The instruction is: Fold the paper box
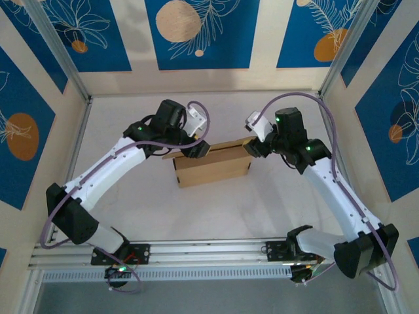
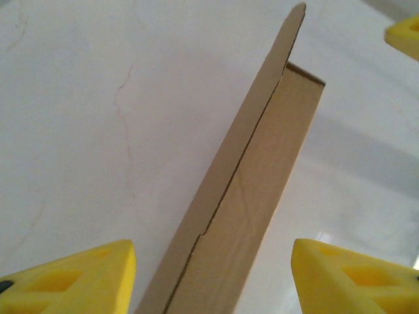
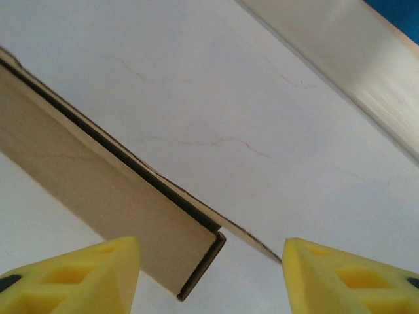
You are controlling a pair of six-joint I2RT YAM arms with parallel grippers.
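Observation:
The paper box [image 1: 213, 169], plain brown cardboard, stands on its long edge in the middle of the white table. My left gripper [image 1: 196, 149] hovers over its upper left end and my right gripper [image 1: 251, 147] over its upper right end. In the left wrist view the narrow top of the paper box [image 2: 255, 196] runs away between the yellow fingers of the left gripper [image 2: 213, 268], with a gap on each side. In the right wrist view the paper box [image 3: 98, 190] ends between the fingers of the right gripper [image 3: 211, 261], a thin flap jutting past its corner. Both grippers are open.
A metal rail [image 1: 196, 252] carries the arm bases at the near edge. Cream walls with blue panels and metal posts [image 1: 62, 55] close in the table on three sides. A yellow fingertip of the right gripper [image 2: 406, 33] shows beyond the box's far end.

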